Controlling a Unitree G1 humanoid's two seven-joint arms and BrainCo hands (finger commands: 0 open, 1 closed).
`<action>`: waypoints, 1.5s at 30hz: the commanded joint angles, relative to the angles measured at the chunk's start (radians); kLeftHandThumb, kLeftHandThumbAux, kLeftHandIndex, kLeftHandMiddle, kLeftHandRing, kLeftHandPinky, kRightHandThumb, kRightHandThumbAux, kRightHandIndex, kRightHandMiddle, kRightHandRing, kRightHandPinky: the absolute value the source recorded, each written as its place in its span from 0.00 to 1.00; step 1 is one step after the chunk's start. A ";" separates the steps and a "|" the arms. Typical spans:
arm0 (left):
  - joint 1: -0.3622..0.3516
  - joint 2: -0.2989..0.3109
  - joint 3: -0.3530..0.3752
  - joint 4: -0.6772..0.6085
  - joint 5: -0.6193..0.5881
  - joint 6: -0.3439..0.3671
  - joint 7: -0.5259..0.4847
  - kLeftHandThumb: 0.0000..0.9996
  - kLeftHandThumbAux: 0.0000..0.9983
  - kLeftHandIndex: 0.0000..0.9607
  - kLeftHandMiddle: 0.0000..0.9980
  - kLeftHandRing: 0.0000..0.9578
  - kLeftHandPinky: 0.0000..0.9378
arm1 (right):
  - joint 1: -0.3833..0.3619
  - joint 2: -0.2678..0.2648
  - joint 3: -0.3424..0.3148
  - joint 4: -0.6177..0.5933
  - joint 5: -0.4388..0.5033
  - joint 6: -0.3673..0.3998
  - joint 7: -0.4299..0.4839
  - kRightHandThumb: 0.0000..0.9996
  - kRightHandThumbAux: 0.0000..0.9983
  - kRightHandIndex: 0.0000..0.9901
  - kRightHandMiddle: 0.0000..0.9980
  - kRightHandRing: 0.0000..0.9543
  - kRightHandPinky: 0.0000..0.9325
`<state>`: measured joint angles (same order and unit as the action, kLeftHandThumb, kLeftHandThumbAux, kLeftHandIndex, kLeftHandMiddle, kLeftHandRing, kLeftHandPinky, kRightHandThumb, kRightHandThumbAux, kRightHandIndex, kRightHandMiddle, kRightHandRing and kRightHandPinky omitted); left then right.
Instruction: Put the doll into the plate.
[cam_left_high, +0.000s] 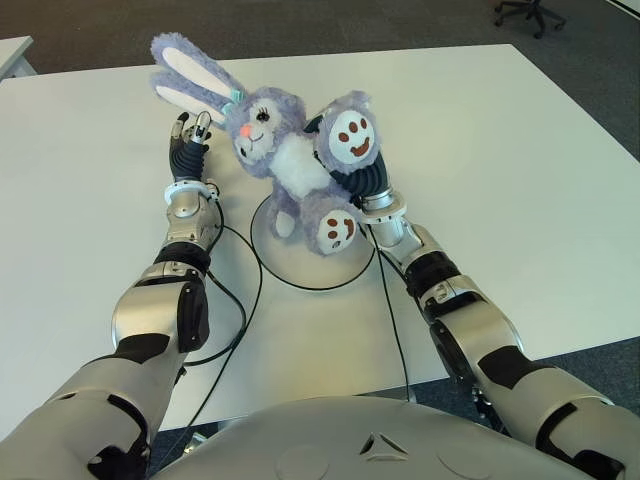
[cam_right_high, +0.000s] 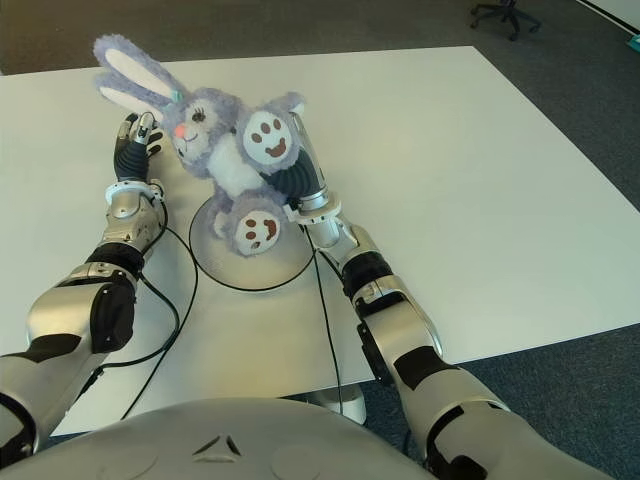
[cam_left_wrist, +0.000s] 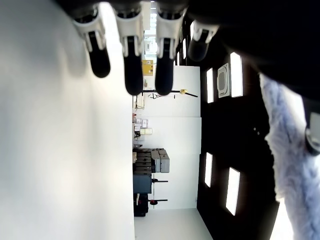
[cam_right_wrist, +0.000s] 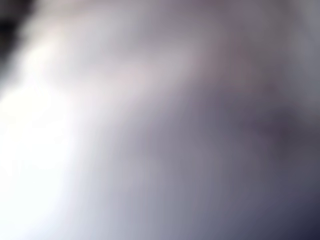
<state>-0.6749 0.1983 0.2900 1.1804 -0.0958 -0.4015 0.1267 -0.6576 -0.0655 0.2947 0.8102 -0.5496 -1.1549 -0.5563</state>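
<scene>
Doll (cam_left_high: 285, 150) clamped in right hand (cam_left_high: 362, 178), held tilted above plate (cam_left_high: 310, 270), ears toward idle, loosely extended left hand (cam_left_high: 190, 140).

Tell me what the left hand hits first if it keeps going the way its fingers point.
Probably nothing soon: the left hand points along bare table toward the far edge. The doll's ear lies close beside that line; depth is unclear.

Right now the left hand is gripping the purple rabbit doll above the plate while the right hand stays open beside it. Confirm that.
Wrong hands. The right hand grips the rabbit doll above the plate, as the left eye view shows. The left hand is open beside the doll's head, holding nothing, as the left wrist view confirms.
</scene>
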 joint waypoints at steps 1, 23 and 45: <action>0.089 -0.038 -0.008 0.053 0.004 0.055 0.011 0.00 0.38 0.08 0.23 0.23 0.17 | 0.055 0.013 0.005 -0.005 0.029 -0.007 0.051 0.72 0.71 0.44 0.88 0.93 0.95; 0.098 -0.037 -0.008 0.048 0.003 0.053 0.009 0.00 0.38 0.09 0.24 0.25 0.23 | 0.147 0.041 0.000 -0.030 0.184 -0.014 0.285 0.72 0.71 0.44 0.89 0.93 0.95; 0.110 -0.040 -0.021 0.036 0.009 0.048 0.011 0.00 0.38 0.07 0.22 0.24 0.22 | 0.208 0.062 -0.018 -0.048 0.216 -0.006 0.354 0.72 0.71 0.44 0.87 0.91 0.93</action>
<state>-0.6530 0.1974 0.2767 1.1649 -0.0937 -0.4038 0.1267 -0.5577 -0.0250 0.2712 0.7134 -0.3508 -1.1627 -0.2100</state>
